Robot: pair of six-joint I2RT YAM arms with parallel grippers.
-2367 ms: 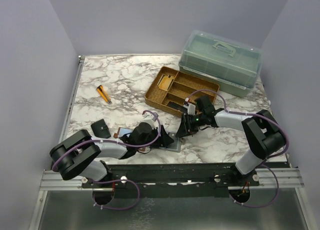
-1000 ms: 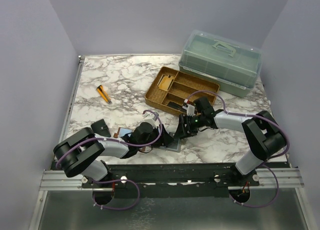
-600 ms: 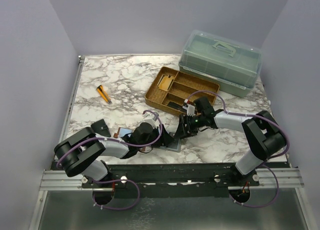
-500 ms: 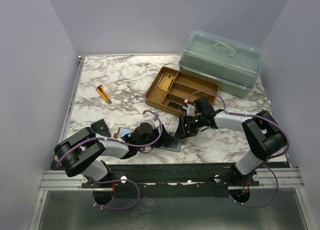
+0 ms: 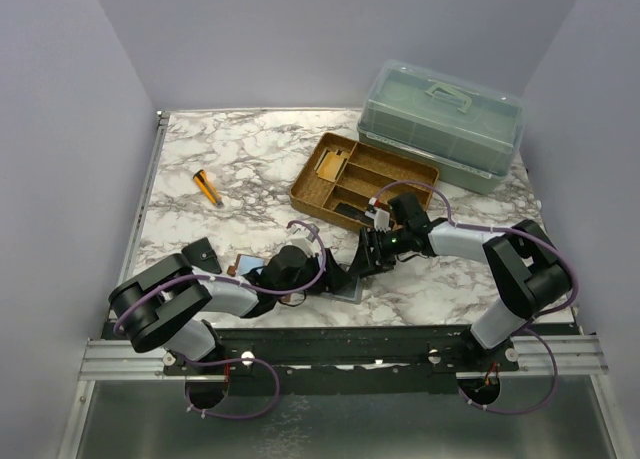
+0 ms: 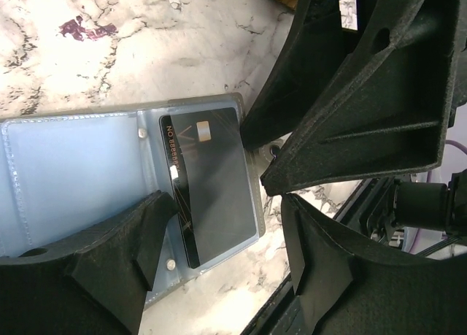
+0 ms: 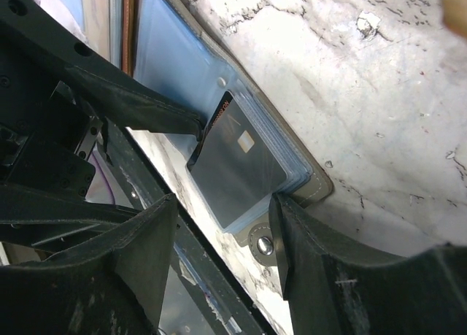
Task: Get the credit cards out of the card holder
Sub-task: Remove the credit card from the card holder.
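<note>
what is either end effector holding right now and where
Nothing is gripped: the left end effector and right end effector are both open, straddling the black card in its sleeve.

a brown divided tray [image 5: 390, 175] sits beside a pale green lidded box [image 5: 440, 124] on the marble table [image 5: 250, 149], with an orange marker [image 5: 208, 188] at left and a small black case [image 5: 203, 254] nearer.

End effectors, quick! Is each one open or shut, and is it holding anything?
Left end effector: open, holding nothing.
Right end effector: open, holding nothing.
</note>
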